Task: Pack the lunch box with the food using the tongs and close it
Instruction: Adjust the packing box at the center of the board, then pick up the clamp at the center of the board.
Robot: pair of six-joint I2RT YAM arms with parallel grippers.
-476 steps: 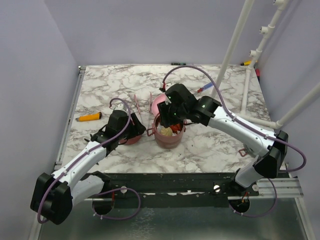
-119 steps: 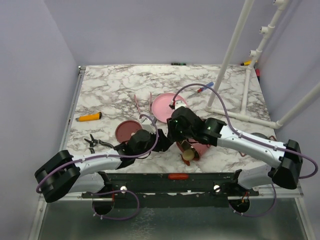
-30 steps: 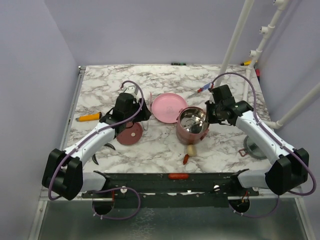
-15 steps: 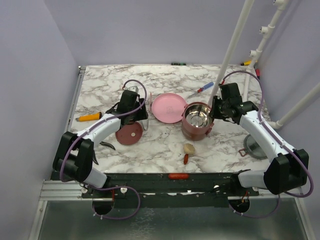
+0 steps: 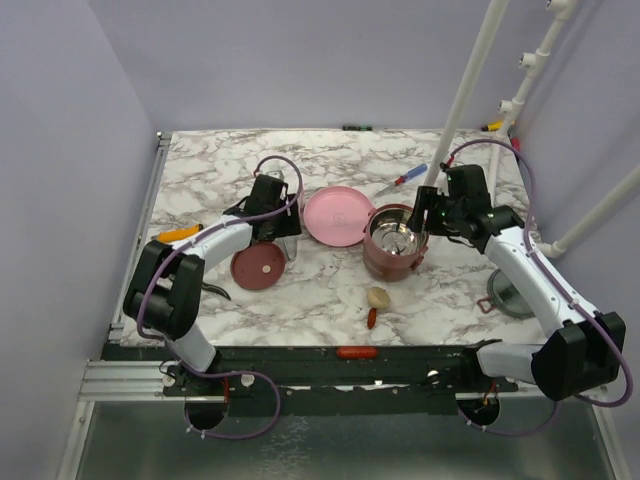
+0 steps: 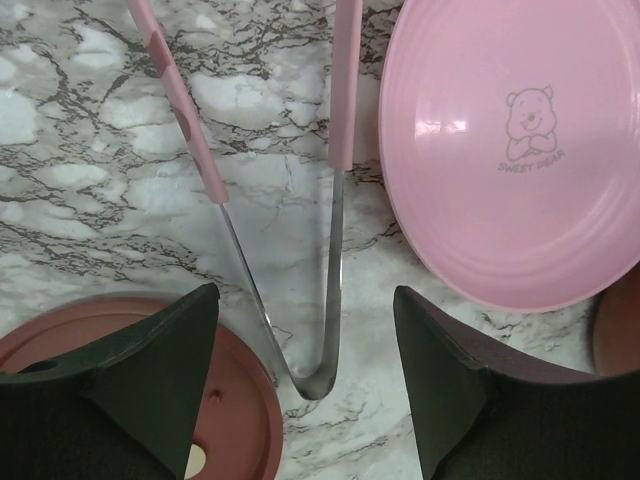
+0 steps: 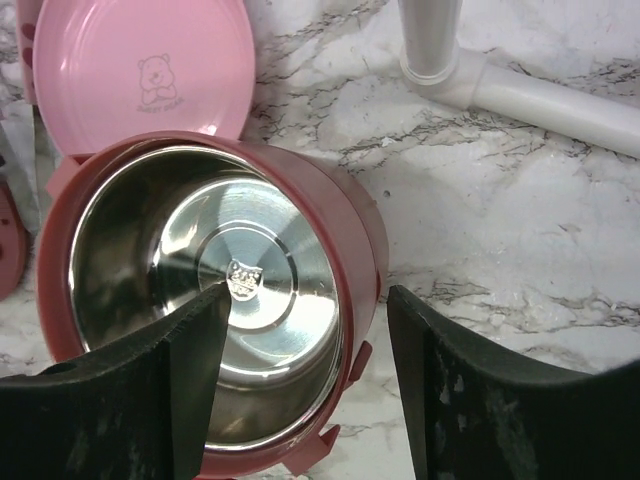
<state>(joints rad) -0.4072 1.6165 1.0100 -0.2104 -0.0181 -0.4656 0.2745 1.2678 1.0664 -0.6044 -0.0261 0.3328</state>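
1. L gripper: spread wide, holds nothing; hovers over joined end of tongs, btw maroon lid & pink plate.
2. R gripper: spread, straddles wall of lunch box, not pinching.
3. Food lies on table in front of box; bare marble to box's R.

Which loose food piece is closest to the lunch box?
The tan ball, just in front of the lunch box. The small red piece lies just beyond it, and the longer red stick lies farther still, at the near edge.
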